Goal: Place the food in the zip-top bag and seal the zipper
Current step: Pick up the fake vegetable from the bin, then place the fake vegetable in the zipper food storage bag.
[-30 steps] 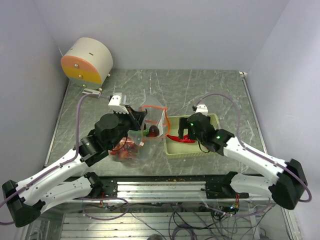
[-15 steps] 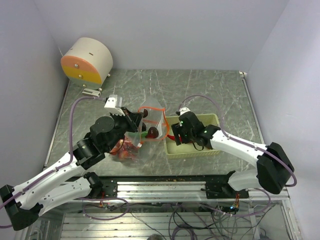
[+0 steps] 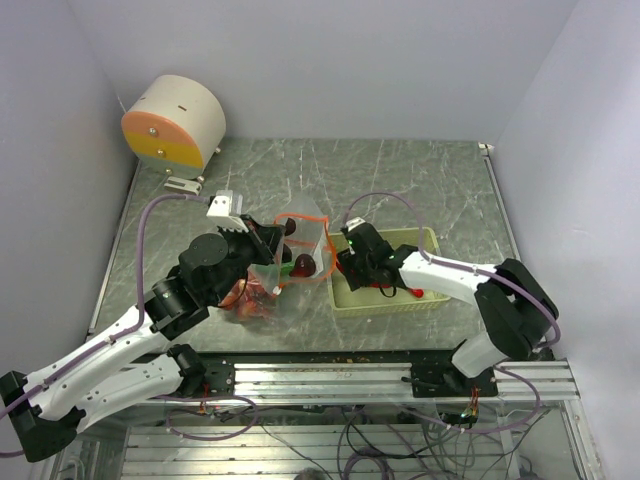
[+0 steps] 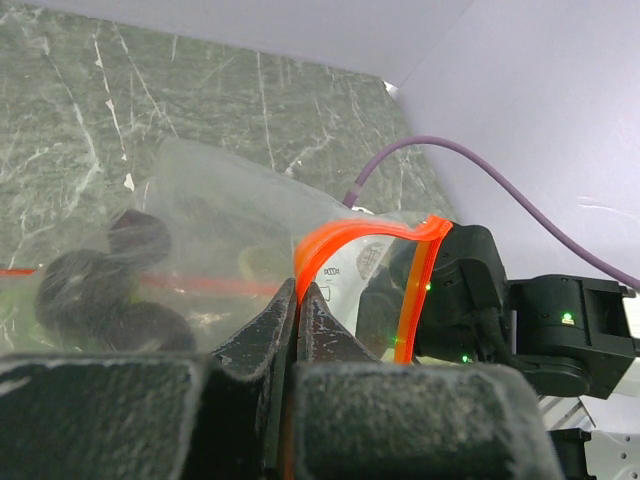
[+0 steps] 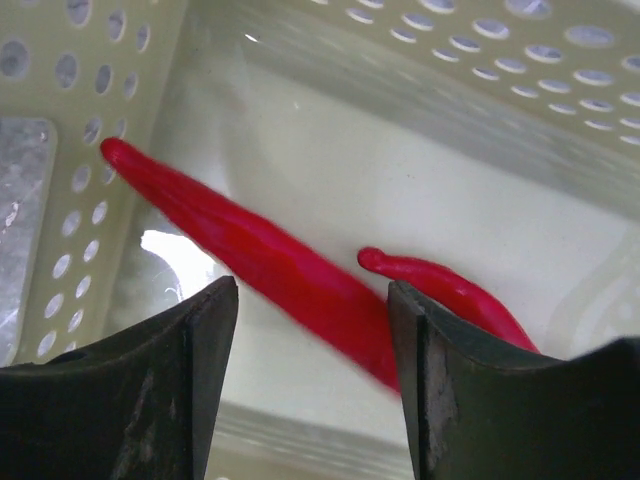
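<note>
Tabletop (image 3: 430, 180) of green stone lies open across its far half and right side, with a round drum (image 3: 178, 122) in the far-left corner.

Since half a second ago my right arm has folded further in. Its elbow is farther from the front rail, and my right gripper (image 5: 305, 310) has slid to the left end of the basket (image 3: 385, 308), just beside the bag's mouth. My left arm has hardly shifted.

The zip-top bag (image 3: 298, 232) stands crumpled between my two wrists, touching the basket's left wall. My left gripper (image 4: 298, 295) is clamped tight on the zipper (image 4: 352, 231), pinching the orange strip so the mouth arches open.

My right jaws are spread wide inside the basket, straddling a long chili (image 5: 250, 250) that reaches the perforated wall. A smaller chili (image 5: 450, 295) lies beside it, partly cut off behind my finger.

Dark purple pieces (image 4: 100, 290) sit in the bag, blurred by plastic. Red pieces (image 3: 255, 297) show lower in it, half hidden under my left arm.
</note>
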Controlling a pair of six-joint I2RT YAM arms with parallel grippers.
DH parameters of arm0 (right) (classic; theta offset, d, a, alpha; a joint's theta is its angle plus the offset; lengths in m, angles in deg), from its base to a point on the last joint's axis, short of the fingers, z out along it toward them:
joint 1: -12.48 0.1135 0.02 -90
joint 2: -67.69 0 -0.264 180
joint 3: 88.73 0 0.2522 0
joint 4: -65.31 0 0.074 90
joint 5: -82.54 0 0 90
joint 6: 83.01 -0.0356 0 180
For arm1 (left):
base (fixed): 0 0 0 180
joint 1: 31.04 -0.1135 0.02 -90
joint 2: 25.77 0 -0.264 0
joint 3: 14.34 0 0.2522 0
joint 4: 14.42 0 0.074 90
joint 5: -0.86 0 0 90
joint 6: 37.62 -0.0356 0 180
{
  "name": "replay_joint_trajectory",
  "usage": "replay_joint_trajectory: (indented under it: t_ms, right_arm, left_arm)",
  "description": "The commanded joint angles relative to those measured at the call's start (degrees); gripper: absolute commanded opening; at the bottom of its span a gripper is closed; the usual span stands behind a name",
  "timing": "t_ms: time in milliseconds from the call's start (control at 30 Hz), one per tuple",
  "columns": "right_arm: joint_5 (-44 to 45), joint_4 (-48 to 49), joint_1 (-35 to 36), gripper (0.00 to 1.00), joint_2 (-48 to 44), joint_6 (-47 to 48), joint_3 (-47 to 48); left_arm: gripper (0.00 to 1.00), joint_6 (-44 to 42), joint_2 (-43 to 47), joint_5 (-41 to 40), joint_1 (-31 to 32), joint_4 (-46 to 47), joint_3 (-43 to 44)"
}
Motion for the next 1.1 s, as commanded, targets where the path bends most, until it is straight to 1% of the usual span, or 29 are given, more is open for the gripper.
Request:
replay_joint_trajectory:
  t_ms: [0,67,133,200,300,467,600,667,733,767,833,933,1067]
  right_arm:
    - [-0.4,0.3,-0.6,0.54,2.5,0.4,-0.3]
    - [-1.2,0.1,-0.7,0.4,2.5,0.4,-0.3]
    - [-1.7,0.4,-0.7,0.3,1.8,0.4,-0.5]
    - [-0.7,0.4,-0.7,0.19,0.7,-0.2,-0.8]
    - [3.0,0.3,-1.1,0.0,-1.9,-1.6,-1.0]
    - [7.7,-0.3,-1.6,0.0,-8.5,-4.1,-0.3]
    - [7.4,-0.1,-1.6,0.0,-18.6,-5.0,0.1]
    - [2.5,1.4,-1.6,0.0,-24.5,-4.5,-0.1]
    - [-5.9,4.4,-1.5,0.0,-30.1,-3.6,-0.5]
    - [-11.6,5.9,-1.4,0.0,-32.7,-3.8,-0.5]
    - [-18.3,9.0,-1.4,0.0,-36.9,-4.8,-0.1]
    - [-23.3,12.7,-0.8,0.0,-39.3,-6.1,1.4]
    - [-26.7,22.7,0.9,0.0,-38.7,-8.6,0.3]
  left_arm:
    - [0.07,-0.8,0.2,-1.1,0.1,0.3,0.2]
    - [0.07,-0.8,0.1,-1.1,0.1,0.3,0.2]
    - [0.07,-0.7,0.1,-1.1,0.1,0.3,0.1]
    - [0.07,-0.7,0.1,-1.1,0.1,0.3,0.1]
    - [0.07,-0.6,0.3,-1.2,0.1,0.1,0.2]
    - [0.07,-0.4,0.2,-1.2,0.1,0.1,0.1]
    - [0.07,-0.3,-0.2,-1.0,0.0,0.3,0.3]
    - [0.07,-0.1,-0.6,-0.9,0.1,0.6,0.2]
    - [0.07,0.1,-1.1,-0.8,0.1,1.1,0.2]
    - [0.07,0.2,-1.4,-0.7,0.1,1.4,0.1]
    - [0.07,0.3,-2.3,-0.8,0.1,2.6,-0.3]
    - [0.07,0.6,-4.1,-0.5,0.1,4.3,-0.6]
    - [0.07,1.0,-7.3,0.9,0.1,6.1,0.3]
